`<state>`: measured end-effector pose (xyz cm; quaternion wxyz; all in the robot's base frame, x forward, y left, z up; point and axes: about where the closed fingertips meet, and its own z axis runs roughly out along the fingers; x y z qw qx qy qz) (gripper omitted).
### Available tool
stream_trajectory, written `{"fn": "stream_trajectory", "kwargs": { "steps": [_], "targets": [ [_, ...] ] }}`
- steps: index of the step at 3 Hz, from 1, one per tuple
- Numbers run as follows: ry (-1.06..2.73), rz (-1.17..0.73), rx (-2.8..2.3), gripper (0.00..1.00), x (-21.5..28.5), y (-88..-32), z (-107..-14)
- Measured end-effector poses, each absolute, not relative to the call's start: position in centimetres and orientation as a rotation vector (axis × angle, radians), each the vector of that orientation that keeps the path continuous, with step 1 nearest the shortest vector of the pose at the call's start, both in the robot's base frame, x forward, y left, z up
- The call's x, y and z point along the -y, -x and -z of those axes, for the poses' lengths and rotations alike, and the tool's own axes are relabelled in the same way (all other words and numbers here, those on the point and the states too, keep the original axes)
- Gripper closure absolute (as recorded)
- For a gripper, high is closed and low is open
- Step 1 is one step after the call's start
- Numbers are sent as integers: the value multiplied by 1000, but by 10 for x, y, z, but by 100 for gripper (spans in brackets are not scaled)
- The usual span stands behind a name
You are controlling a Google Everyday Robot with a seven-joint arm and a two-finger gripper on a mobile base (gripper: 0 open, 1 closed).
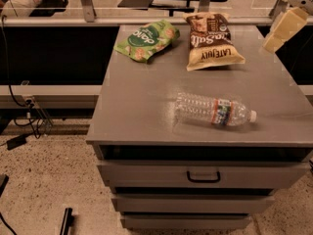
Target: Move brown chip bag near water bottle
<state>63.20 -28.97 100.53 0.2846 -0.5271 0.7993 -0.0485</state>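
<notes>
The brown chip bag [212,40] lies flat at the back of the grey cabinet top [142,106], dark brown above a cream-yellow band with "LATE JULY" print. The water bottle [214,111] lies on its side nearer the front, white cap pointing right, a hand's length in front of the bag. My gripper [279,31] is at the upper right edge of the camera view, above the cabinet's back right corner, to the right of the bag and apart from it. It holds nothing that I can see.
A green snack bag [146,40] lies at the back left of the cabinet top, beside the brown bag. Drawers with a dark handle [203,176] sit below the front edge. A rail and chair legs stand behind the cabinet. Cables lie on the floor at left.
</notes>
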Motion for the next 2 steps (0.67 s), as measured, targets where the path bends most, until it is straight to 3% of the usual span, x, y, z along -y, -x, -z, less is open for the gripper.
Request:
{"fn": "stream_trajectory", "kwargs": {
  "steps": [1,2],
  "targets": [
    [1374,43,-2132,0,285,-635,-1001],
    [1185,-250,-2123,0,265,-657,-976]
  ]
}}
